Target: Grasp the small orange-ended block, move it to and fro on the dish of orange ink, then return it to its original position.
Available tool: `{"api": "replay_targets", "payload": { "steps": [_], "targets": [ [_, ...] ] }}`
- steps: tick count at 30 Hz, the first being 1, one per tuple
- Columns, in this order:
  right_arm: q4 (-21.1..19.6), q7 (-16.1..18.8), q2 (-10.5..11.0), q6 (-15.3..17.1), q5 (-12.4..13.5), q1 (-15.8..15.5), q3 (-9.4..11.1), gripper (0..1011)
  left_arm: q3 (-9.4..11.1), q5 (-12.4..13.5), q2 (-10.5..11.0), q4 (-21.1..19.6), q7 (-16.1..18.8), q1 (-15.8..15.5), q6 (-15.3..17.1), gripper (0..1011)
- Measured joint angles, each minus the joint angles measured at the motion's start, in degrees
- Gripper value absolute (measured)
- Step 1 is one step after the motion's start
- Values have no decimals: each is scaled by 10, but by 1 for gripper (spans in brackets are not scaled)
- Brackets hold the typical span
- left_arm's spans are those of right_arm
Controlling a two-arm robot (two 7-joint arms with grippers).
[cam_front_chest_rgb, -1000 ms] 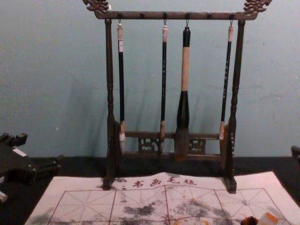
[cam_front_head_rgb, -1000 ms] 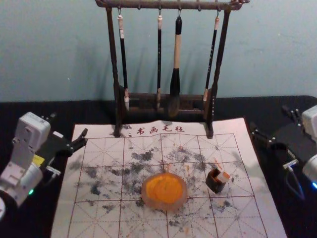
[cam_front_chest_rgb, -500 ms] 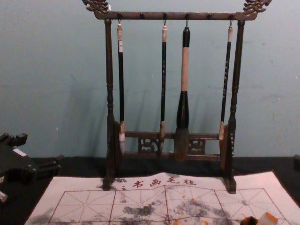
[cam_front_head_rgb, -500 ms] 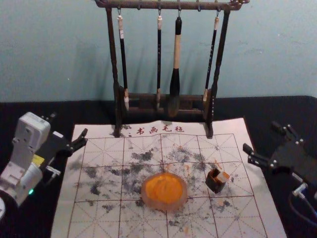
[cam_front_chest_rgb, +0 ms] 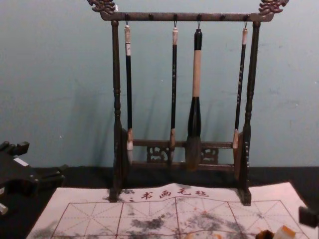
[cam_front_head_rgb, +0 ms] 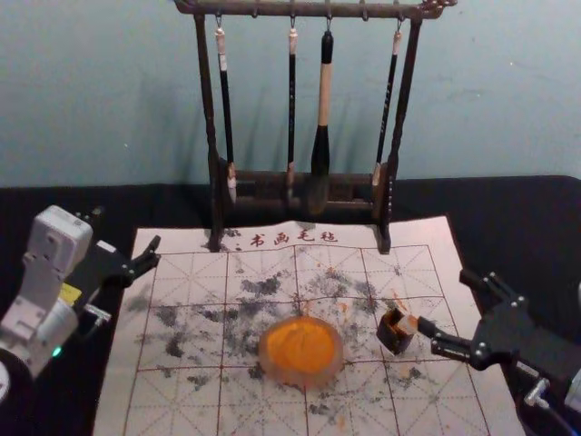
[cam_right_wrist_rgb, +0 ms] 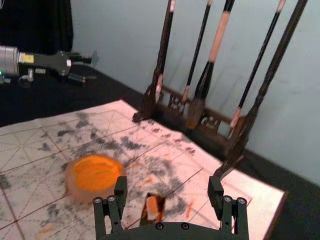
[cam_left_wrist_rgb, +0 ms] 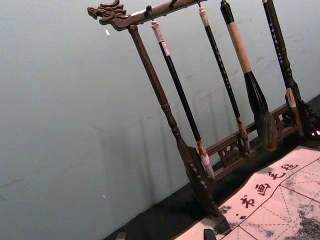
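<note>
Right pincer [cam_front_head_rgb: 445, 300], the nearer, is spread over the right of the mat [cam_front_head_rgb: 431, 400]; block [cam_front_head_rgb: 410, 323] leans in dark box [cam_front_head_rgb: 395, 341] just leftward, long axis tilted toward it. Left pincer [cam_front_head_rgb: 126, 228], also spread, idles at far left.

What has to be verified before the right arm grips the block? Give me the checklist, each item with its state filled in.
1. Right end effector open: ok, spread wide.
2. Block within reach to grasp: ok, it stands in the small dark box with its end sticking out of the top.
3. Fingertip clear of the block: cannot tell; in the head view one tip shows right beside it.
4. Block held: not ok, nothing is clamped on it.
5. Dish supplied: ok, orange ink spreads across it.
6. Left end effector out of the way: ok, at the mat's left edge, away from the dish.
</note>
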Motion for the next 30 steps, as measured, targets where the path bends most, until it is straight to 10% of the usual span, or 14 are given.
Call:
{"api": "replay_targets", "payload": {
  "steps": [30],
  "targets": [
    [98,69,-62,92,-34,78,-25,1000,0,0,0,0,0,0,0,1001]
  ]
}}
